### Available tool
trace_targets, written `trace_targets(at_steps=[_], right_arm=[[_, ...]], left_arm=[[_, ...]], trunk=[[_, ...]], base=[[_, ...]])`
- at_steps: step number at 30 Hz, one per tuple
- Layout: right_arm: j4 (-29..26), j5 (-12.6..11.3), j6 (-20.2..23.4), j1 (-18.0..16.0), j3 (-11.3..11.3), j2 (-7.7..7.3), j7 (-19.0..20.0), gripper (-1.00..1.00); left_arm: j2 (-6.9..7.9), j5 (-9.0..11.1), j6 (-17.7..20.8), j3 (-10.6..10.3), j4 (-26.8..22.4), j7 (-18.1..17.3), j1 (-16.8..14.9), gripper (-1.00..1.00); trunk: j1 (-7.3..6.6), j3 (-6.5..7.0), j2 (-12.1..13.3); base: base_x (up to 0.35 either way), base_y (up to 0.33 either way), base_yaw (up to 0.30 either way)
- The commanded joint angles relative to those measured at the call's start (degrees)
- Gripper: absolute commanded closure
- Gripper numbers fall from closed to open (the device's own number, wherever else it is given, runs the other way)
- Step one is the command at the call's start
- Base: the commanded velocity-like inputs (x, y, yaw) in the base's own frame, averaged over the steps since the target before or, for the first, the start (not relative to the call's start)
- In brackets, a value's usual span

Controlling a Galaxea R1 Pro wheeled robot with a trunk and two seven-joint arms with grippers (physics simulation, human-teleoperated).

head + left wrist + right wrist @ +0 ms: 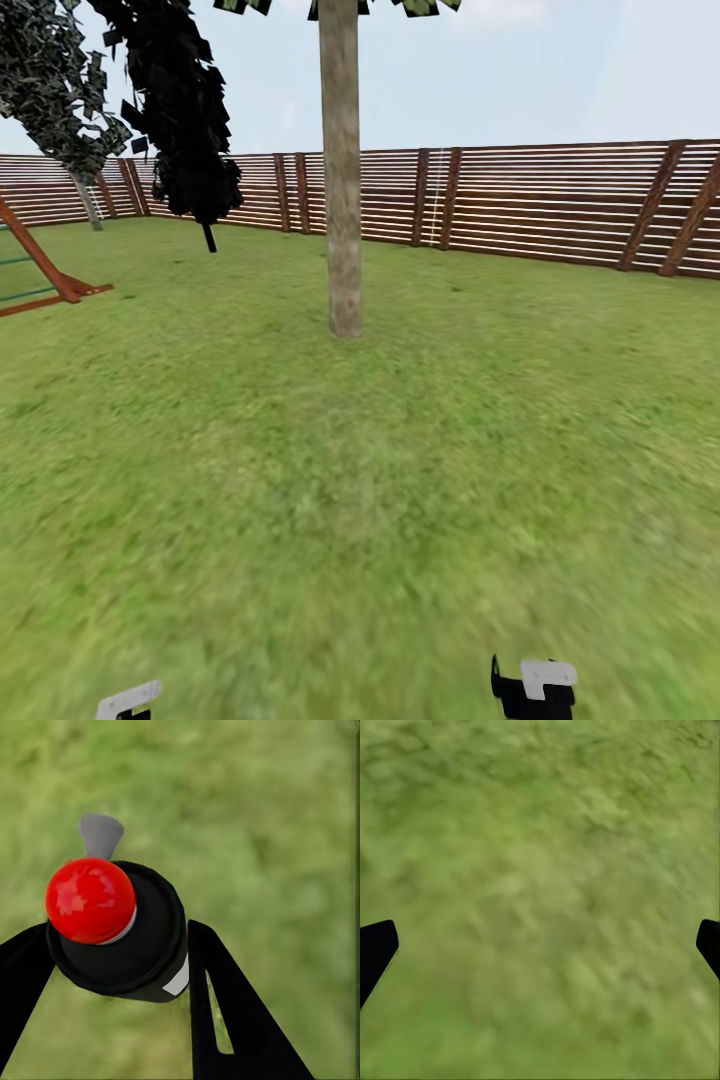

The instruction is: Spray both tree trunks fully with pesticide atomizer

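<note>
Between the left tool's [112, 975] fingers sits the atomizer [120, 926], end-on, nozzle end toward wrist camera; ahead in the head view stands 1 upright trunk [342, 170]; right tool [540, 952] spread open.

Head camera faces tree trunk [341, 170], wrist cameras close above lawn [540, 870]

A tree trunk [342, 170] stands mid-lawn [400, 480]; the fence [520, 205] runs behind it; a swing frame [40, 275] sits far left.
</note>
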Motion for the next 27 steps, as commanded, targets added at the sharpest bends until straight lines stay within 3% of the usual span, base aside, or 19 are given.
trace_targets(at_steps=[1, 11, 27], right_arm=[[0.05, 0.64, -0.07, -0.04, -0.24, 0.01, -0.35, -1.0], [0.05, 0.64, -0.07, -0.04, -0.24, 0.18, -0.35, -1.0], [0.08, 0.73, -0.08, -0.04, -0.24, -0.17, -0.26, -1.0]], left_arm=[[0.0, 0.25, -0.12, -0.49, -0.02, 0.23, -0.02, 1.0], [0.0, 0.25, -0.12, -0.49, -0.02, 0.23, -0.02, 1.0], [0.0, 0.25, -0.12, -0.49, -0.02, 0.23, -0.02, 1.0]], trunk=[[0.03, -0.05, -0.02], [0.03, -0.05, -0.02], [0.03, -0.05, -0.02]], base=[[0.339, 0.0, 0.0], [0.339, 0.0, 0.099], [0.338, 0.0, 0.006]])
